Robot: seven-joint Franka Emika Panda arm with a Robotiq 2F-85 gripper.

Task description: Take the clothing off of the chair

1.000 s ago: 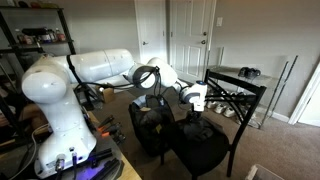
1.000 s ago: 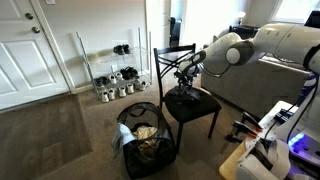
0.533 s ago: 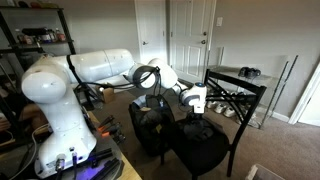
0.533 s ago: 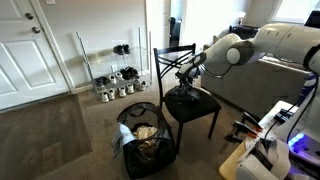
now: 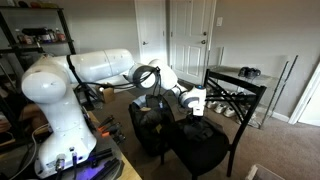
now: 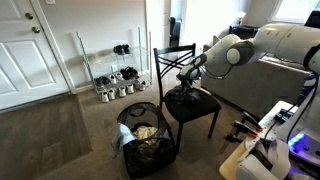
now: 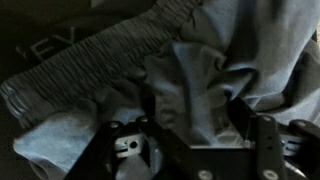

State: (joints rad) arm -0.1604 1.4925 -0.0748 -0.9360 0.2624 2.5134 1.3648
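A black chair (image 5: 212,152) (image 6: 203,109) stands in the middle of the room. A dark bundle of clothing (image 5: 201,128) (image 6: 184,95) lies on its seat. In the wrist view the clothing (image 7: 110,60) is grey fabric with an elastic waistband, and it fills the frame. My gripper (image 5: 197,111) (image 6: 186,86) (image 7: 197,114) is right on top of the bundle. Its two fingers are still wide apart and starting to close over the fabric. The seat under the clothing is hidden in the wrist view.
A black laundry basket (image 6: 141,142) (image 5: 150,124) holding other clothes stands on the carpet beside the chair. A wire shoe rack (image 6: 112,77) (image 5: 243,92) is by the wall. A sofa (image 6: 262,95) is behind the chair. White doors (image 5: 185,35) are closed.
My gripper dipped slightly onto the clothing. The rest of the scene has not moved.
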